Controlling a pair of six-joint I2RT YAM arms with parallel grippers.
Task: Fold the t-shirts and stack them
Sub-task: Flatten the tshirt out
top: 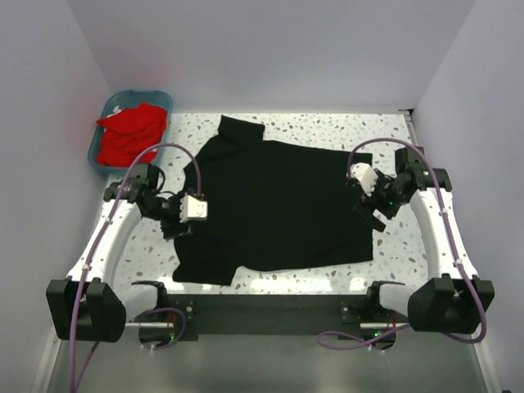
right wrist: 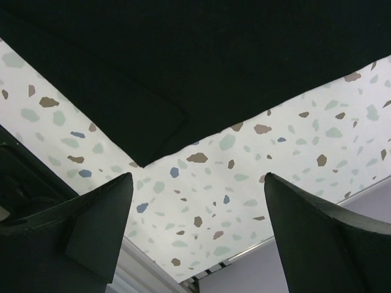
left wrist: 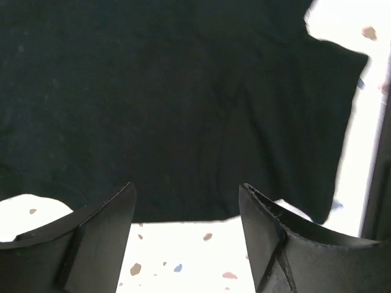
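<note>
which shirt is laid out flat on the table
The black t-shirt, spread flat across the speckled table. The red t-shirts lie bunched in the teal basket at the far left corner.

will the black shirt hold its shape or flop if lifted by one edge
Probably flops: the black shirt lies flat with soft creases and a doubled-over corner, so it should sag. Pushed, it would likely bunch on the table rather than slide whole.

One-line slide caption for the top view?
Black t-shirt spread on speckled table, left gripper and right gripper open at its sides, red t-shirts in teal basket.
</note>
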